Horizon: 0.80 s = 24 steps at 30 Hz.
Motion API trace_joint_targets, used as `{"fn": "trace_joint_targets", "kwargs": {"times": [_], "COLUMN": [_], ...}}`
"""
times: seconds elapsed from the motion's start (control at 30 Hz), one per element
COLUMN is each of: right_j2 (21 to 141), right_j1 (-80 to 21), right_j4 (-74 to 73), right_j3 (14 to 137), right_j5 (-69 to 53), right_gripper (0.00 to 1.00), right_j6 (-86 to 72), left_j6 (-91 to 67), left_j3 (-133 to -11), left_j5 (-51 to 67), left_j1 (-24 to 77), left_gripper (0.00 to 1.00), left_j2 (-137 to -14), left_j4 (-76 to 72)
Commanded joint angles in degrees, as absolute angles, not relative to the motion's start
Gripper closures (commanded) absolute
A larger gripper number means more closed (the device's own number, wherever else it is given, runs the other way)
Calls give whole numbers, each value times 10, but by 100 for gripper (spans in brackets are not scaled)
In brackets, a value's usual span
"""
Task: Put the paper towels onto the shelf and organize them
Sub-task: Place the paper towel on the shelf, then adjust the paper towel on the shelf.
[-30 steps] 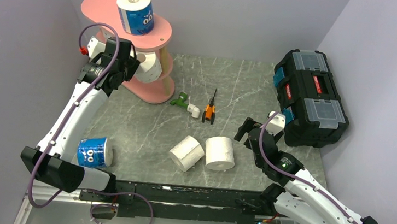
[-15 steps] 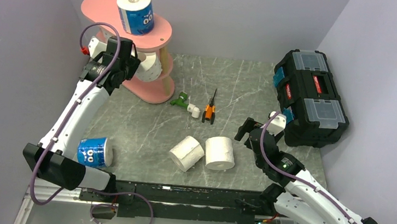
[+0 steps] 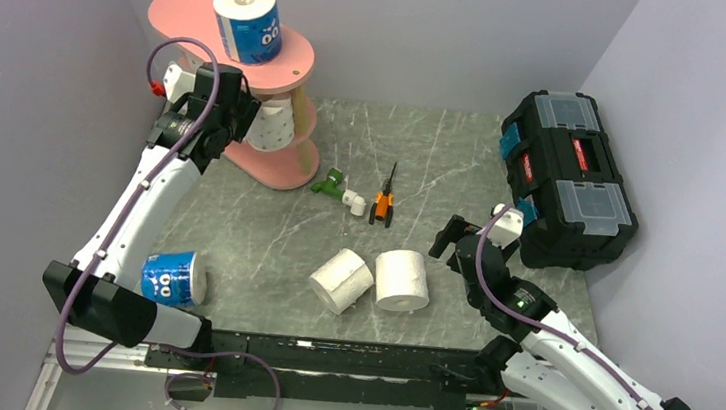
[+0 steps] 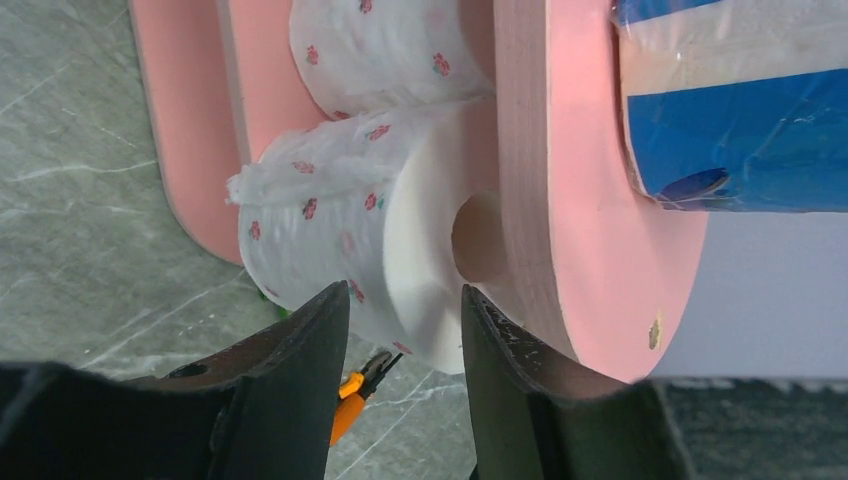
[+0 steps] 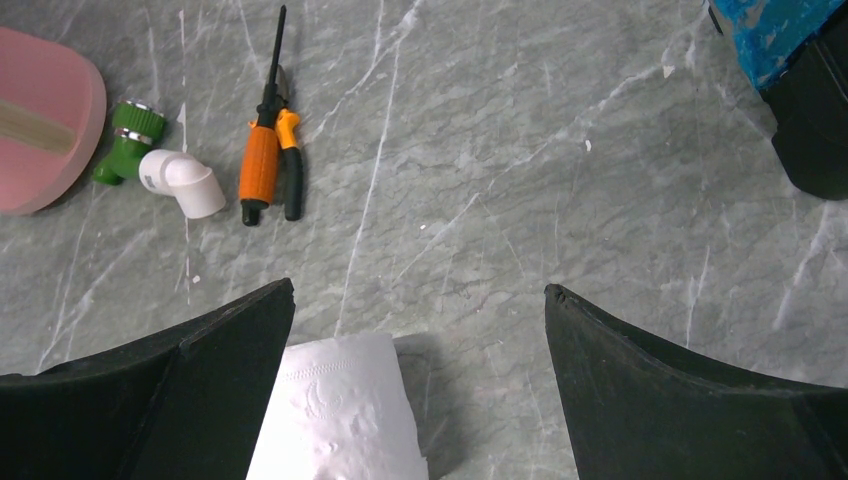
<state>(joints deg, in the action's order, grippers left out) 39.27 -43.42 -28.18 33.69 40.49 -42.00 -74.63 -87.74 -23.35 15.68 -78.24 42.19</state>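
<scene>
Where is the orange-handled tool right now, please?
In the top view, the tool lies mid-table, just right of the green-and-white fitting, between shelf and toolbox.

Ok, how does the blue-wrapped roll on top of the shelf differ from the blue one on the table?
The upper blue roll stands on end on the top board of the shelf, core up; the lower blue roll seems to lie on its side at the near-left corner of the table. The upper blue roll is already placed; the lower blue roll is not. Both share the blue cartoon-eyed wrapper and similar size.
</scene>
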Motion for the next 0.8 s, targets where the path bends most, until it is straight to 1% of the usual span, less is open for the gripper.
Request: {"fn": "trace_joint_targets", "kwargs": {"times": [0.0,0.27,0.4,0.5,0.57,0.6,0.63,0.67,0.77], "right_j2": [391,394,394,392,391,390,388,387,386], "right_j1": [-433,-433,-433,-433,-433,-433,-433,-433,-433], "right_j4": [-274,-274,-273,-270,-271,-270,-271,-270,-269], "right_j3": [344,345,346,345,344,344,345,345,344], "right_j5": [419,418,418,414,414,412,411,410,405], "right_gripper": [2,2,2,2,2,2,2,1,1], "right_j6": [-417,-417,-416,-415,-414,-414,-413,-413,-412], "left_j6": [-751,-750,-747,-746,-744,-739,-731,-719,-676], "left_j3": [-875,-866,-857,-838,-815,-807,-801,-799,-808], "left_j5": [-226,-226,-223,-217,-218,-221,-222,-223,-226], "left_j1": [158,158,158,158,158,158,158,158,158], "left_gripper": [49,48,43,30,18,9,3,1,1], "left_j2": [-771,-761,-746,-720,-694,-679,-667,-654,-627], "left_j4": [388,389,392,390,381,377,374,372,393]}}
